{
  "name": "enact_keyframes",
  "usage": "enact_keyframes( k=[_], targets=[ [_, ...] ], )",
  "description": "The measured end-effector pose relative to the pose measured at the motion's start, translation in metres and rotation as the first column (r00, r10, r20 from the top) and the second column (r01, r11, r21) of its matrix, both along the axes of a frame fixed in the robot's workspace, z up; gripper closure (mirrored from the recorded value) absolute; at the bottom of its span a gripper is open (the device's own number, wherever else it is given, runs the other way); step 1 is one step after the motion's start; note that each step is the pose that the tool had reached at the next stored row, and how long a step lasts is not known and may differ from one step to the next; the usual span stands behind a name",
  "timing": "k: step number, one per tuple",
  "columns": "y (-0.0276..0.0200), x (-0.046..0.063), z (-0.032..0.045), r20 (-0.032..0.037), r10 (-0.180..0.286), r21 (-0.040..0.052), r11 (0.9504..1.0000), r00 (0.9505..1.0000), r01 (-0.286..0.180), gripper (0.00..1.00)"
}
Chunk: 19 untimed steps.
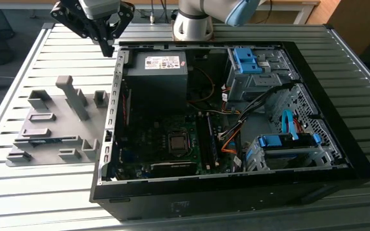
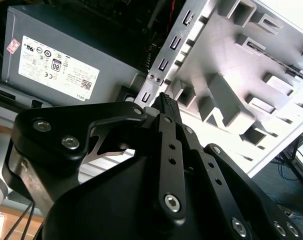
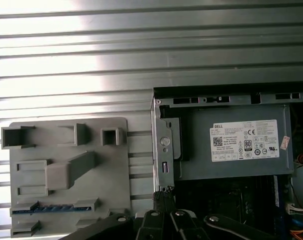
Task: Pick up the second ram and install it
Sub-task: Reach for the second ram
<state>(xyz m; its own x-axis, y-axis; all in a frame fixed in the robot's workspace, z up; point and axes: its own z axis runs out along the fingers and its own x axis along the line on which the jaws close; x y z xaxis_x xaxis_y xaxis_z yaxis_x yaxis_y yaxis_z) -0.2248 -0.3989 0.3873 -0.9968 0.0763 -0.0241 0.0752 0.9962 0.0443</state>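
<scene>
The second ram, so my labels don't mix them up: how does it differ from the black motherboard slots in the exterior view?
The second ram is blue-green; the slots are black. The ram lies in the grey holder outside the case; the slots sit inside it. The ram runs across the picture, the slots up it. Both are long and narrow.

Silver-grey arm (image 1: 194, 21), pale blue joint cap (image 1: 243, 12), black linkage end effector (image 1: 110, 48), silver screws (image 2: 171, 201)

Exterior view high over open case (image 1: 223, 197) — both wrist views past hand (image 2: 164, 98) (image 3: 164, 194), near power supply (image 2: 66, 65) (image 3: 231, 145)
</scene>
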Motion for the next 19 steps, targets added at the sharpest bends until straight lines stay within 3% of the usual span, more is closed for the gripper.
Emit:
enact_keyframes(
  k=[19],
  targets=[
    [0.0000,-0.014,-0.0016,-0.0005,0.000,0.0000,1.0000,1.0000,0.000,0.89]
  ],
)
